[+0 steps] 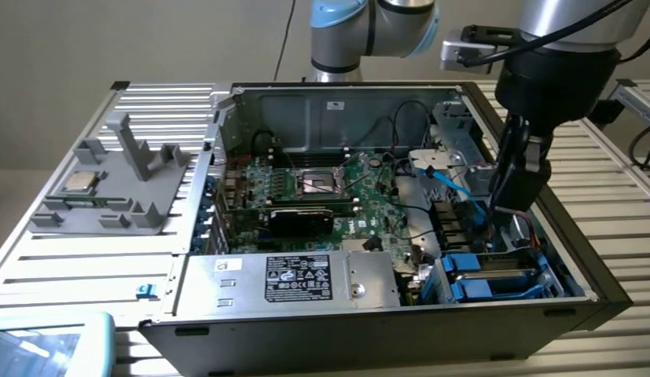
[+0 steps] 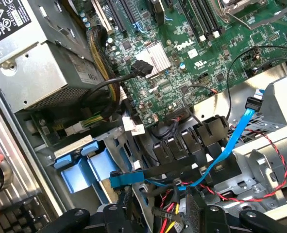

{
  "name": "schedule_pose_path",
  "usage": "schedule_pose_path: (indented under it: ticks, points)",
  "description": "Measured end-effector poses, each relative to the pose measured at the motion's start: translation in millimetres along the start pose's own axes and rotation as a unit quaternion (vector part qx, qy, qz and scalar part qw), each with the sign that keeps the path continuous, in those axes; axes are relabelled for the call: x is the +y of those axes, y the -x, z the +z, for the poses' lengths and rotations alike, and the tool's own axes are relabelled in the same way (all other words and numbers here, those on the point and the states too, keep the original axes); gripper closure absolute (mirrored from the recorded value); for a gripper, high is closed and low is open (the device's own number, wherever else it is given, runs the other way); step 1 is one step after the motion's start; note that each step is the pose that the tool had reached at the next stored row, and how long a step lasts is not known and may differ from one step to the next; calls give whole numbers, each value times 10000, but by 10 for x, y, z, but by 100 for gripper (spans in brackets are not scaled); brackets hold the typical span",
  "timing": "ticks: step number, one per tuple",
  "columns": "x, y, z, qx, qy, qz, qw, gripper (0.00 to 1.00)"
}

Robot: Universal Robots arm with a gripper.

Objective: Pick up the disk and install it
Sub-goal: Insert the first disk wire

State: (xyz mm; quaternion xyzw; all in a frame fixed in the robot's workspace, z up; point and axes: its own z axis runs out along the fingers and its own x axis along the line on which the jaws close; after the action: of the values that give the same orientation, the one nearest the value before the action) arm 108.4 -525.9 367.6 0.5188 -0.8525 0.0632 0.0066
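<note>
Gripper (image 1: 510,206) first: it hangs inside the open computer case (image 1: 336,102), towards the exterior view's right — open. Leftmost, a grey plastic jig (image 1: 115,212); centre, the green motherboard (image 1: 325,196) and a boxy silver power supply (image 1: 293,279). Rightmost, below me, the disk (image 1: 500,273) stands on edge in its bay — I judge it rigid, fairly heavy, shock-sensitive, best gripped by its blue plastic carrier (image 1: 469,289) edges.
</note>
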Motion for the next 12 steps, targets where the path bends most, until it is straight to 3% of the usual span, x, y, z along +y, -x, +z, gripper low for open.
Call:
schedule_pose_path:
  ticks: [9, 12]
  points:
    - [-79, 1, -285, -3, -4, 1, 10000, 44]
    - [-82, -2, -301, -3, -3, 1, 10000, 44]
